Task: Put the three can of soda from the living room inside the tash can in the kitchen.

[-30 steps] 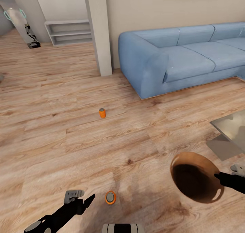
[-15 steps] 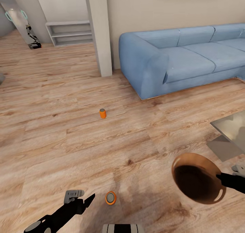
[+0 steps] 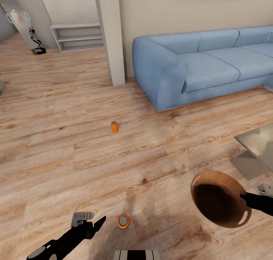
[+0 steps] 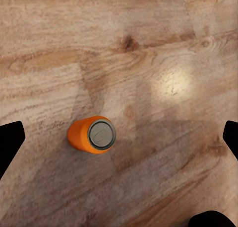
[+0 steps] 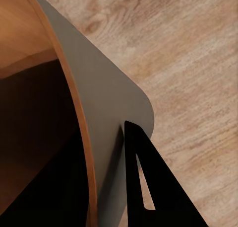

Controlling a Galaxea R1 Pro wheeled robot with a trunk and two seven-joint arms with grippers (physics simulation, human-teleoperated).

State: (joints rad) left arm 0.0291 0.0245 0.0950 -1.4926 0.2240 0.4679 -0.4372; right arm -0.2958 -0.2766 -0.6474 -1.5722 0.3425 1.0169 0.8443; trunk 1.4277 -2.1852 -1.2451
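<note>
One orange can of soda (image 3: 123,221) stands upright on the pale wood floor just right of my left gripper (image 3: 94,219). In the left wrist view that orange can (image 4: 92,134) shows its silver top, and the left gripper (image 4: 119,140) hangs open above it with its fingertips (image 4: 9,142) wide apart. A second orange can (image 3: 114,126) stands farther out on the floor. The coppery trash can (image 3: 220,199) hangs tilted at the lower right, my right gripper (image 3: 243,196) shut on its rim (image 5: 74,103). The blue can is out of view.
A light-blue sofa (image 3: 204,63) runs along the far right wall. The grey coffee table (image 3: 258,142) pokes in at the right edge. A white pillar (image 3: 112,36) and low shelves (image 3: 76,36) stand at the back, with open wood floor in between.
The head view tilted up a touch, and the trash can in my right gripper drifted slightly right. The cans and my left arm stayed put.
</note>
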